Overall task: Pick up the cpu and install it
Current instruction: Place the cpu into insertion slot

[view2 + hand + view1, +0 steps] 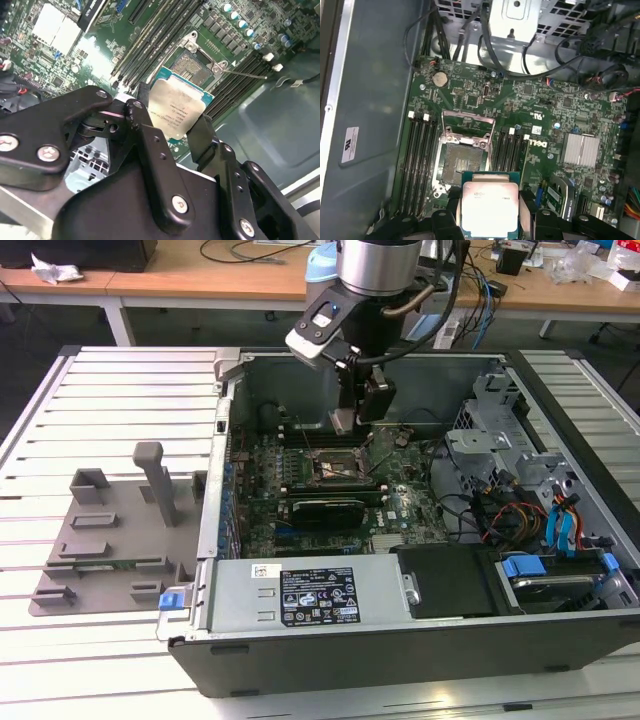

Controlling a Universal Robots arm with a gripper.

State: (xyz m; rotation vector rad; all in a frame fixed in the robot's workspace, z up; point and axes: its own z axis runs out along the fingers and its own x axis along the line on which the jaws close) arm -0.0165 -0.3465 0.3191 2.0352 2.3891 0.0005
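Gripper (175,119) is clamped on the cpu (178,111), with one finger (142,117) on each of two opposite edges. The pale metal top faces the camera in both wrist views. The cpu is held in the air above the motherboard (530,95), close to the socket (462,162) but not seated. The socket's contact field is exposed and its load frame is swung up. In the exterior view the gripper (357,425) hangs inside the open computer case (300,635), over the socket (335,468). A grey fixture plate (100,540) lies on the slatted table (60,430) at the exterior view's left, well apart.
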